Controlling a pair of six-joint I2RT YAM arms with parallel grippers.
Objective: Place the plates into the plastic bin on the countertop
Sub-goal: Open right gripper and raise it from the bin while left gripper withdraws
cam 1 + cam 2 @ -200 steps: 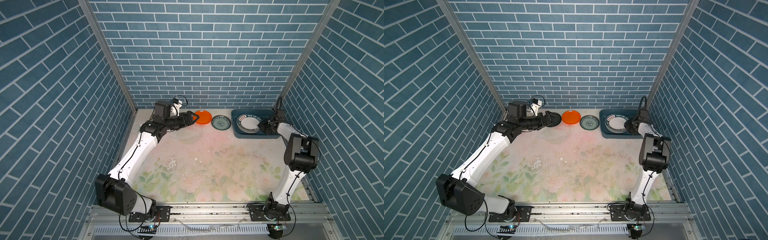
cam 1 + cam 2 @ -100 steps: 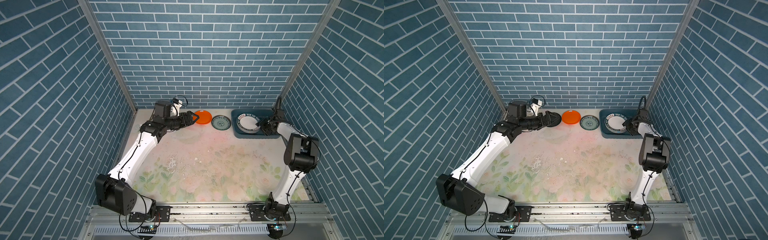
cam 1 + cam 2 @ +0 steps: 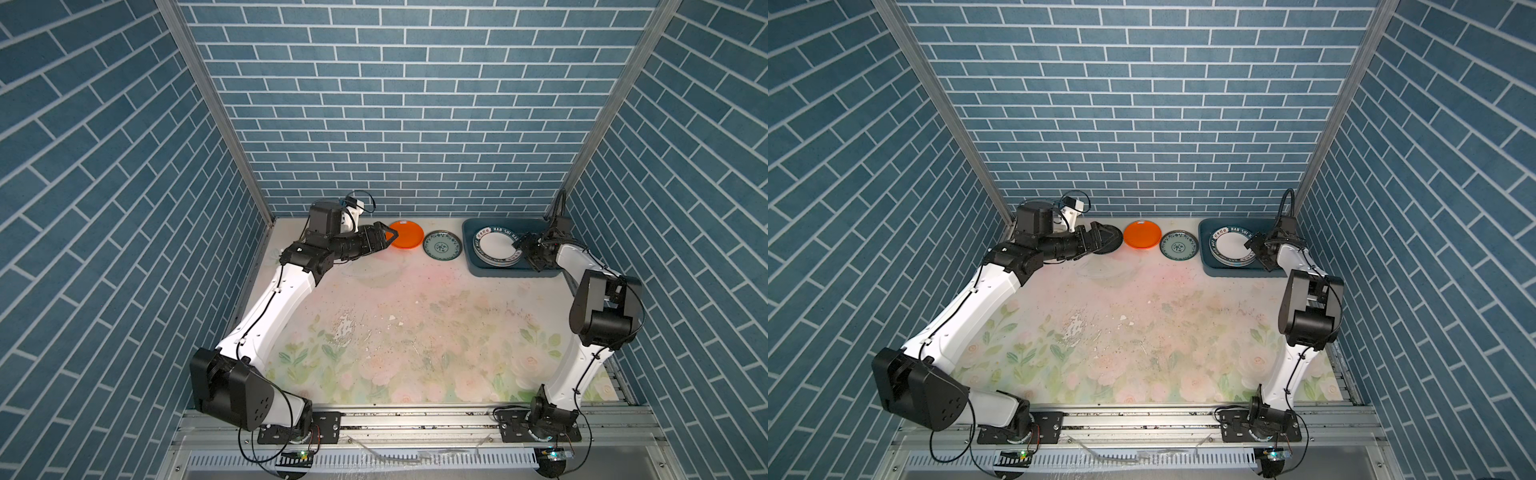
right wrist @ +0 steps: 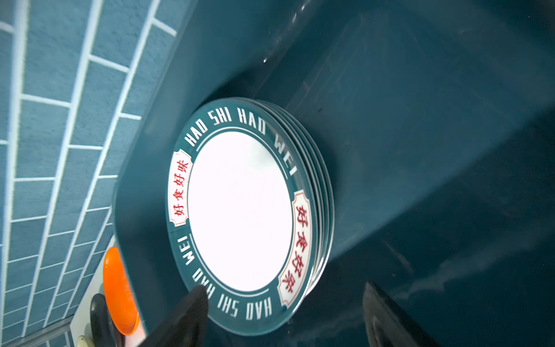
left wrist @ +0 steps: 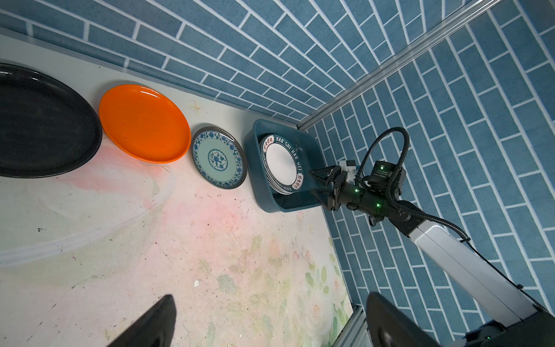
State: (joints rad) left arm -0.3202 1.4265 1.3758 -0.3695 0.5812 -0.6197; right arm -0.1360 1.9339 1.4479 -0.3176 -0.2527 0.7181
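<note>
The plastic bin (image 3: 540,272) stands at the back right of the countertop (image 3: 415,332). A stack of white plates (image 3: 496,252) with lettered dark rims lies inside it. My right gripper (image 3: 523,251) hovers open at the stack's right edge. In the right wrist view its fingers (image 4: 195,312) straddle the top plate's (image 4: 240,210) rim without gripping it. On the countertop left of the bin lie a teal-patterned plate (image 3: 442,246), an orange plate (image 3: 405,233) and a black plate (image 5: 39,126). My left gripper (image 3: 390,237) stands open and empty over the black plate.
Blue brick walls close in the back and both sides; the bin sits against the right wall corner (image 5: 303,126). The front half of the countertop bears only scuffs and chipped white spots (image 3: 343,328).
My right gripper has opened and let go of the top lettered plate, which now rests on the stack in the bin. The left arm has stayed still.
</note>
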